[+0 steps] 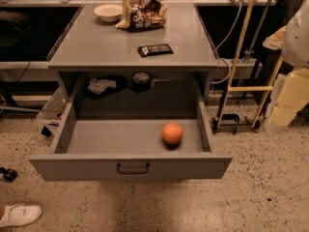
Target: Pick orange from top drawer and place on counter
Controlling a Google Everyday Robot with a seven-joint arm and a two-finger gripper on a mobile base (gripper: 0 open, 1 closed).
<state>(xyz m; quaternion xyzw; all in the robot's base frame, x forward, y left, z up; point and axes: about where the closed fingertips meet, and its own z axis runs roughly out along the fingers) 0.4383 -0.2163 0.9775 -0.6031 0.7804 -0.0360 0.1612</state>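
Note:
The orange (172, 133) lies in the open top drawer (130, 167), on its floor to the right of centre, near the right wall. The drawer is pulled fully out, with its dark bar handle (133, 168) facing me. The counter (133, 35) is the grey top of the cabinet above it. White and cream parts of my arm (292, 81) show at the right edge, well to the right of the drawer and apart from it. The gripper itself is in view there.
On the counter stand a white bowl (108, 11) and a crumpled chip bag (142, 12) at the back, and a dark snack bar (155, 50) near the front. A yellow-framed cart (244, 88) stands to the right of the cabinet. A white shoe (19, 214) is at the bottom left.

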